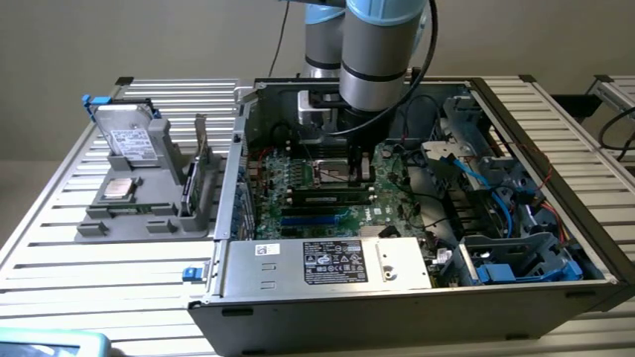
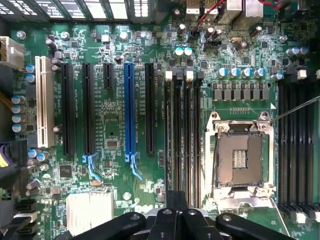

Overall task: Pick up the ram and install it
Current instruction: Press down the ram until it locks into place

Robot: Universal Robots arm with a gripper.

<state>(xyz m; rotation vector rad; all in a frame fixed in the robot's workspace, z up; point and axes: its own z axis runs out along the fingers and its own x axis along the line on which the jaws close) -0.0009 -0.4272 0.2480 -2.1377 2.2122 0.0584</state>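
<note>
Slatted metal bench (image 1: 119, 275) under an open PC case (image 1: 397, 297); the arm reaches inside, gripper (image 2: 175, 217) closed and empty over the motherboard (image 2: 115, 130). Ram (image 1: 331, 198) sits in a slot beside the socket (image 2: 240, 157).

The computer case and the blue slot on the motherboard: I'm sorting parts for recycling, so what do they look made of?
Computer case: looks like bare sheet metal, dull grey, with folded edges. Blue slot: seemingly moulded plastic, glossy, standing on the green motherboard, probably lacquered fibreglass laminate.
</note>
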